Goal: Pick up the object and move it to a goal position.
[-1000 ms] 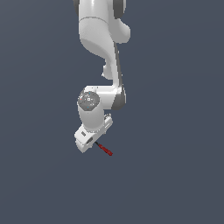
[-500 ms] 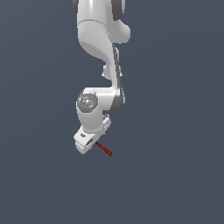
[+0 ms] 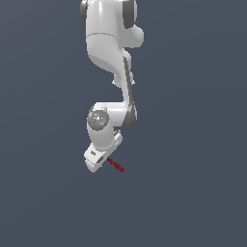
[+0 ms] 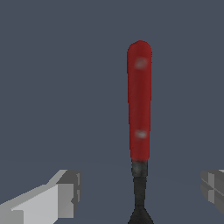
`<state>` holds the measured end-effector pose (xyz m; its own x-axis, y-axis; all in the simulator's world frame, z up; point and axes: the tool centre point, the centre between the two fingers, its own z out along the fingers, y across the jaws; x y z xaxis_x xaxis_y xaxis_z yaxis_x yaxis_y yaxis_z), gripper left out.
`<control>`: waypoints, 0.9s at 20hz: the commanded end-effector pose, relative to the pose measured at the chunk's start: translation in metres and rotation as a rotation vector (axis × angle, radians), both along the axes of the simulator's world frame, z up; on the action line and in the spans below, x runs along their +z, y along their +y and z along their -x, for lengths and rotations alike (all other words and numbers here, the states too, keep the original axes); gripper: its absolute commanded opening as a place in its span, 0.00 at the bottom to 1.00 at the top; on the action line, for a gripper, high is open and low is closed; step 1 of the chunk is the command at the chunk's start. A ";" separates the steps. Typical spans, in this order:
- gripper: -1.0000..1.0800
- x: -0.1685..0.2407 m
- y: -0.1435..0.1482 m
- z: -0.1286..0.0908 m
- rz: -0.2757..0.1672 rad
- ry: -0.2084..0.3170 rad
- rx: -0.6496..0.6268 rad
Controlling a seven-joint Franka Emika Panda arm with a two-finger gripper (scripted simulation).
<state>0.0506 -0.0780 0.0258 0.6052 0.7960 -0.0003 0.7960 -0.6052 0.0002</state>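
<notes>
Wrist view: pronged head of the small fork-like utensil with red handle and black neck (image 4: 139, 109) is cut off at the frame edge, only the flare where the neck widens shows. Only the tips of the two pale grey claw fingers (image 4: 57, 197) are in frame. The white two-finger claw (image 4: 135, 192) is spread wide, the utensil's black neck in the gap, touching neither finger. The utensil's long axis runs straight away from the camera, red handle end far, black end near, crossing the line between the fingers.

Exterior view: the utensil (image 3: 116, 166) is a tiny red sliver lying on the dark grey table (image 3: 193, 193), handle pointing down toward the exterior view's right, poking out from under the claw (image 3: 99, 163). Fingers hidden behind the claw body; contact cannot be judged here.
</notes>
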 end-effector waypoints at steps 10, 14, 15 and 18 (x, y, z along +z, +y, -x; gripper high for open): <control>0.00 -0.020 0.000 -0.001 0.000 0.000 0.001; 0.00 -0.020 0.000 -0.001 0.000 0.000 0.001; 0.00 -0.020 0.000 -0.001 0.000 0.000 0.001; 0.00 -0.016 0.005 -0.002 -0.003 -0.002 0.009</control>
<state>0.0526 -0.0726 0.0096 0.5983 0.8013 0.0027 0.8013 -0.5983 0.0001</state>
